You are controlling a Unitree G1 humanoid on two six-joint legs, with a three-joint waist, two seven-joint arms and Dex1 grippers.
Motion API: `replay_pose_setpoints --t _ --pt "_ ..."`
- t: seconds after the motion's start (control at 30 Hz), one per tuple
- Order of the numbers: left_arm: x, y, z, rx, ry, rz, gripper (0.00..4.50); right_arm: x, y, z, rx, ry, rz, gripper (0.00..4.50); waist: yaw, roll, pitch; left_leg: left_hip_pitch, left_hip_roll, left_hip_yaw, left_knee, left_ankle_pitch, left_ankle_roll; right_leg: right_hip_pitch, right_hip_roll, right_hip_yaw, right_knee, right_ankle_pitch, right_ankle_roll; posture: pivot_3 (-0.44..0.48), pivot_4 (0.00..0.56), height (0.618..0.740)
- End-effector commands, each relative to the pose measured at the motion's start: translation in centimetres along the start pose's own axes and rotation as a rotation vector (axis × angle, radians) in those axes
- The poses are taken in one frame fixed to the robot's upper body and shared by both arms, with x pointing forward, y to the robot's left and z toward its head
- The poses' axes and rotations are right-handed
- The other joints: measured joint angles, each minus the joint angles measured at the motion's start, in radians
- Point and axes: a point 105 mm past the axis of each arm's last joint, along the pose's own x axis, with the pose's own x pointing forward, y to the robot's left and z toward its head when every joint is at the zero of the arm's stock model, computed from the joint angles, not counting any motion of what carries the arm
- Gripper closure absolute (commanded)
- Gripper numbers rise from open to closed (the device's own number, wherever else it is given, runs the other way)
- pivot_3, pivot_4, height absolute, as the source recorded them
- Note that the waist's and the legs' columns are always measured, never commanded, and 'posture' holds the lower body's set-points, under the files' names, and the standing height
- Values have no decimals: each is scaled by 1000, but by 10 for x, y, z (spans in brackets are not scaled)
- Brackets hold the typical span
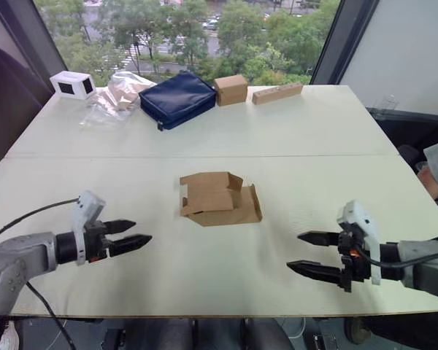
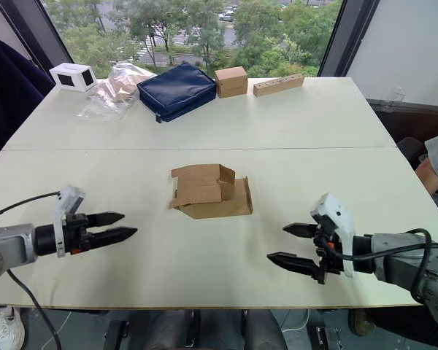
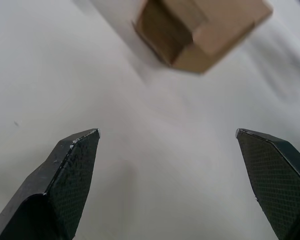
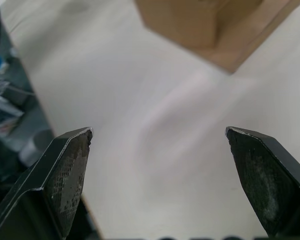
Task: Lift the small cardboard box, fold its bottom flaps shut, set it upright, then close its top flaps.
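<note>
Plain brown small cardboard box [image 1: 217,199] lies alone mid-table between left gripper [image 1: 135,235] and right gripper [image 1: 310,253], both spread wide, empty; navy fabric pouch [image 1: 177,98] sits far behind

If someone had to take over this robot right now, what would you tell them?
Left claw: open, empty, over the table, left of the small cardboard box.
Right claw: open, empty, right of the box.
The box lies on its side mid-table, flaps loose, untouched by either claw.
Done: nothing yet.
Left: lift it, fold the bottom flaps shut, stand it upright, close the top flaps.
</note>
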Motion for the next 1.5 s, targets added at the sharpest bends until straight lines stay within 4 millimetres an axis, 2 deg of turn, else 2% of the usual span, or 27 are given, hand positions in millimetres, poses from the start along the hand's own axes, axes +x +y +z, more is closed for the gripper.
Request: replay_pose_setpoints --t 0.03,0.1,0.27,0.43,0.57,0.8,0.93,1.2,1.3,1.4,1.43,1.47,1.5 --pt "-2 -12 16 -98 -24 -115 5 -3 3 16 -107 -27 -30 26 -1 0 0 0 0 0 0 0 0 0 0 0 0 0 0 0 150 740" --pt "3 -15 17 -179 13 -167 5 1 7 24 -151 -41 -22 26 -3 0 0 -1 0 0 0 0 0 -1 0 0 0 0 0 0 150 740" --pt "42 -1 38 -407 -38 -234 5 21 29 51 -308 -95 14 26 -1 0 0 1 0 0 1 0 0 0 1 -1 2 0 0 0 150 740" --pt "75 -10 45 -451 -17 -301 5 32 39 60 -333 -133 8 26 -1 -2 0 -3 -2 0 1 0 0 -3 -2 0 1 0 0 0 150 740" --pt "94 -18 45 -490 -1 -352 5 36 44 65 -329 -155 -3 26 -2 -2 0 -3 -2 0 2 1 -1 -3 -2 0 1 0 1 0 150 740" --pt "118 -26 37 -507 39 -407 5 33 48 67 -323 -147 -27 26 -1 -2 0 -2 -2 0 2 1 -1 -3 -2 0 2 0 1 0 150 740" --pt "132 -22 39 -514 12 -400 5 29 50 67 -318 -131 -29 26 2 -2 0 -2 -2 0 2 1 -1 -2 -2 0 2 0 0 0 150 740" --pt "146 -30 42 -501 14 -465 5 24 49 66 -303 -110 -59 26 -2 -2 0 -2 -2 0 2 1 -1 -3 -1 0 1 0 1 0 150 740" --pt "147 -30 43 -491 18 -476 823 25 49 65 -298 -111 -67 0 -2 -2 0 -2 -2 0 2 1 -1 -3 -1 0 1 0 1 0 150 740" --pt "147 -32 45 -485 19 -489 1914 25 48 63 -292 -110 -74 0 -1 -2 0 -3 -2 0 2 1 -1 -3 -1 0 1 0 1 0 150 740" --pt "147 -32 46 -482 22 -493 2438 25 47 63 -291 -110 -76 0 0 -2 0 -3 -2 0 2 1 -1 -3 -1 0 1 0 1 0 150 740" --pt "147 -33 46 -479 25 -495 2696 26 47 62 -289 -110 -78 0 -1 -2 0 -3 -2 0 2 1 -1 -3 -1 0 1 0 1 0 150 740" --pt "148 -33 45 -477 27 -497 3241 26 47 62 -287 -110 -78 0 0 -2 0 -3 -2 0 2 1 -1 -3 -1 0 1 0 1 0 150 740"
